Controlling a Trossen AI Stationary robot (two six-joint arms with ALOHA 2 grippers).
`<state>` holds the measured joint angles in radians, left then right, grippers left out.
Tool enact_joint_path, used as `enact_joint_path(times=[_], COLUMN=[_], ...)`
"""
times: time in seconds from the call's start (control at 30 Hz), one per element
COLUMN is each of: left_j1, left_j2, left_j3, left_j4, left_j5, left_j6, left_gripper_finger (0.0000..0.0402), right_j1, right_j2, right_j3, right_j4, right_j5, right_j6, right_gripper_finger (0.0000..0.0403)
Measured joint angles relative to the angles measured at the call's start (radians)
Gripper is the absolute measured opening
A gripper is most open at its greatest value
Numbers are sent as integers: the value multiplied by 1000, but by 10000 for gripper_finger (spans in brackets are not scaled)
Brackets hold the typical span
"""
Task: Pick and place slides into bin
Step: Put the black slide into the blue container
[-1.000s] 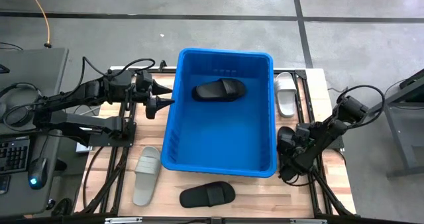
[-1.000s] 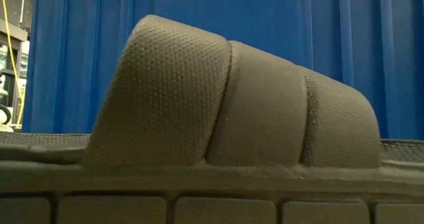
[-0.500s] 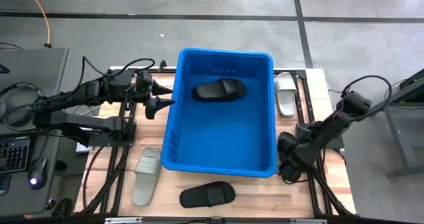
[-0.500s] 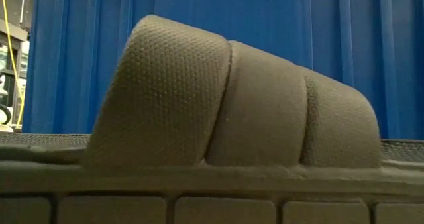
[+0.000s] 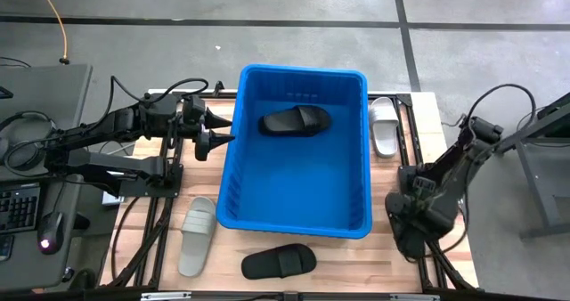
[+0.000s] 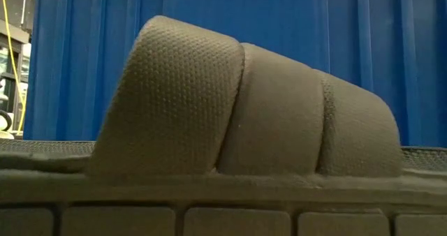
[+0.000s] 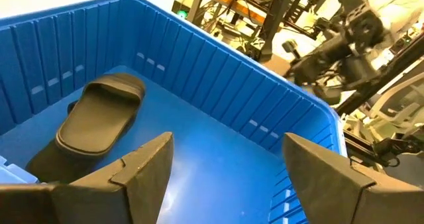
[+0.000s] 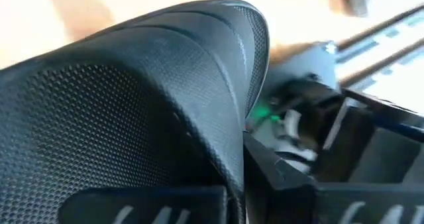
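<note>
The blue bin [image 5: 303, 214] stands mid-table with one black slide [image 5: 296, 120] lying in it. My left gripper [image 7: 228, 171] hovers open over the bin's left rim [image 5: 230, 136], empty. My right gripper [image 5: 411, 225], right of the bin near its front corner, is shut on a black slide [image 8: 132, 98] whose textured strap fills the right wrist view. A white slide [image 5: 385, 126] lies far right, a light grey one [image 5: 196, 234] near left, and another black one [image 5: 279, 261] in front of the bin, its strap [image 6: 237, 110] close before the low camera. My right gripper is shut on the black slide, coming at it from above and pointing steeply down. The slide's own strap [image 8: 218, 65] and the arm cover the place of contact, so the gripped part cannot be told. In the high view the slide is a dark mass under the gripper.
The bin's tall blue wall [image 6: 349, 26] fills the low view behind the near black slide. Dark frame rails [image 5: 160, 239] run along the table's left and right sides. A desk with a keyboard and mouse [image 5: 44, 239] stands beyond the left edge.
My right gripper has risen beside the bin's near right corner and drifted toward the table's right edge, tipping to point more steeply down.
</note>
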<state>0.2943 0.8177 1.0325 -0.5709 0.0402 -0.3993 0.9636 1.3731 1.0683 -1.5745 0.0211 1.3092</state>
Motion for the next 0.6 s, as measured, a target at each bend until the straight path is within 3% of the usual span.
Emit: enact_joint_path(times=[0.47,0.6], left_j1=[0,0], left_j2=[2,3], left_j3=[0,0], left_j4=[54,47], left_j5=[-6,-25], left_j6=[-134,-123], left_gripper_finger=[271,271], right_j1=[-1,-1], right_j2=[2,2], right_j3=[356,413], right_j4=[3,2], right_j5=[118,54], right_j6=[121,103], right_gripper_finger=[0,0])
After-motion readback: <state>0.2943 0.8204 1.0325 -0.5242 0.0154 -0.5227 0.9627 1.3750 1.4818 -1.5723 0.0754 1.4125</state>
